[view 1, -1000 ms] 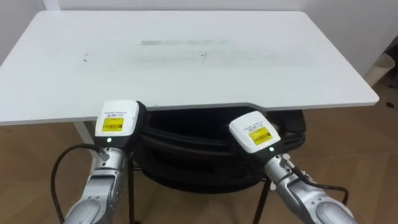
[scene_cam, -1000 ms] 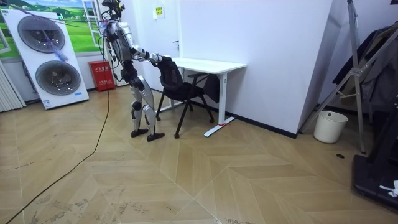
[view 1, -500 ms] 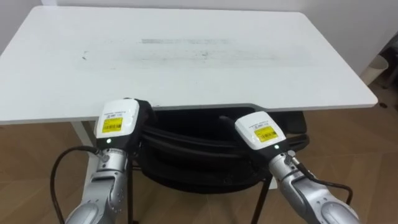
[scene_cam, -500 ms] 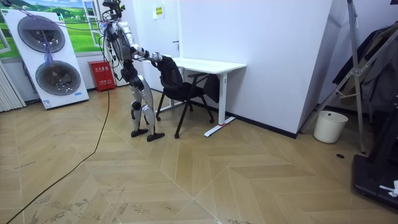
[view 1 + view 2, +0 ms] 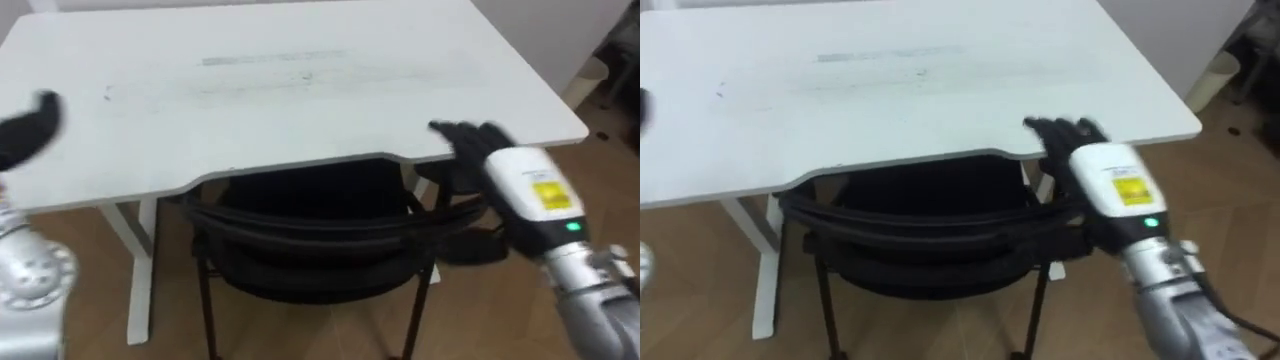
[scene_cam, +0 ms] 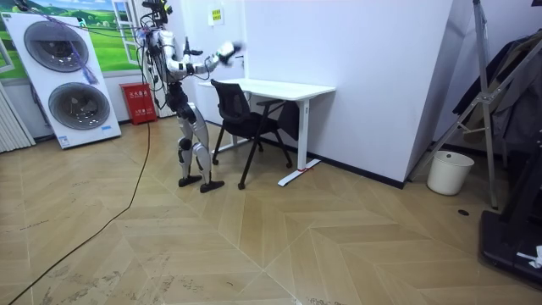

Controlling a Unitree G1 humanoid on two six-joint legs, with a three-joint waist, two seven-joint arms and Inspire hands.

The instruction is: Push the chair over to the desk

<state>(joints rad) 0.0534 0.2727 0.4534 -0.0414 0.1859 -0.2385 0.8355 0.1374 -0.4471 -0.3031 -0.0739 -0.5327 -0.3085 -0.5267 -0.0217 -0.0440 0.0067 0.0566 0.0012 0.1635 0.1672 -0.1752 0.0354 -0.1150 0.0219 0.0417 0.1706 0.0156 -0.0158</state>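
The black chair (image 5: pixel 310 225) (image 6: pixel 243 116) stands with its seat under the white table (image 5: pixel 280 90), its curved backrest top just below the table's near edge. My right hand (image 5: pixel 487 152) (image 5: pixel 1080 140) is open, fingers straight, hovering over the table's near right edge, above and to the right of the backrest and clear of it. At the far left my left hand (image 5: pixel 28 128) is a blurred dark shape lifted over the table's left edge, fingers stretched and holding nothing. In the room view I stand behind the chair with both arms raised above its back.
The table's white leg (image 5: pixel 140 260) stands left of the chair. In the room view a board with pictured washing machines (image 6: pixel 63 80) and a red box (image 6: pixel 140 102) lie behind me. A white bin (image 6: pixel 449 172) and a rack stand far off at the room view's right.
Both hands have let go of the chair's backrest, opened, and lifted up and apart. The chair stays tucked under the table.
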